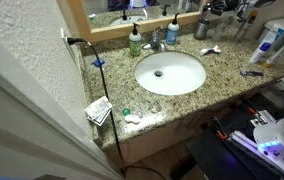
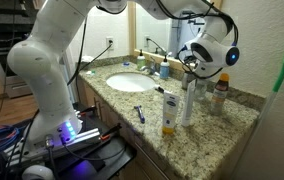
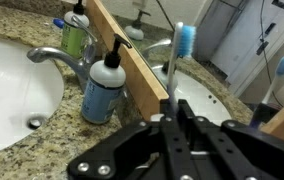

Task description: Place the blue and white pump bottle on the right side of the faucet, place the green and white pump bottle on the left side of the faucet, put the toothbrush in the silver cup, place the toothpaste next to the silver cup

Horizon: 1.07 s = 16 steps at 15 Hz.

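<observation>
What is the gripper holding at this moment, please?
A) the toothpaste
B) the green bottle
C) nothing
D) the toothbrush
D: in the wrist view the gripper is shut on the thin handle of the toothbrush, whose blue bristle head stands up above it.

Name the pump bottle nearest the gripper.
The blue and white pump bottle, large in the wrist view; the green and white pump bottle stands farther back, beyond the faucet.
</observation>
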Available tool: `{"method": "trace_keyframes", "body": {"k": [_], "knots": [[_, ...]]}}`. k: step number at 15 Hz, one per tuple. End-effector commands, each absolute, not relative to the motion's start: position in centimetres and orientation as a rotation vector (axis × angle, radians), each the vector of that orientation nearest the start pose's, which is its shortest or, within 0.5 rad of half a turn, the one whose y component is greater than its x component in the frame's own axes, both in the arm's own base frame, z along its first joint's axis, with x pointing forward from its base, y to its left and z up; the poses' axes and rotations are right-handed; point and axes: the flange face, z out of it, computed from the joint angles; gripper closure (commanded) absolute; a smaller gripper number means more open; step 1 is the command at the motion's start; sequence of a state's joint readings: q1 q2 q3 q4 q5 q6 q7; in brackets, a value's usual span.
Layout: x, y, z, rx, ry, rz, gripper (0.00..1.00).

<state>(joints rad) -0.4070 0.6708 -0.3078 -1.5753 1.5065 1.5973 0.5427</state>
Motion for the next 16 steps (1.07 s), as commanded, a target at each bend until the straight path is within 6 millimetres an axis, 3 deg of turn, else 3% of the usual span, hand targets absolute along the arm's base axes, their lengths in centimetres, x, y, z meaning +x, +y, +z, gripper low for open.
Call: {"method": "trace_keyframes", "body": {"k": [1, 3, 4, 6, 9, 12, 14, 16], "knots": [[59.0, -33.4, 28.8, -1.159, 1.507, 0.364, 0.97], [58.6, -33.7, 28.8, -1.165, 1.531, 0.358, 0.94], [58.3, -33.7, 29.0, -1.173, 1.552, 0.366, 0.64], [57.8, -33.5, 29.8, -1.211, 1.564, 0.344, 0.58], [57.2, -33.1, 32.0, -1.269, 1.572, 0.312, 0.35], [56.7, -33.0, 35.6, -1.331, 1.566, 0.245, 0.15], [55.7, -33.1, 39.3, -1.422, 1.558, 0.196, 0.02], [53.4, -32.8, 42.9, -1.565, 1.551, 0.242, 0.00]]}}
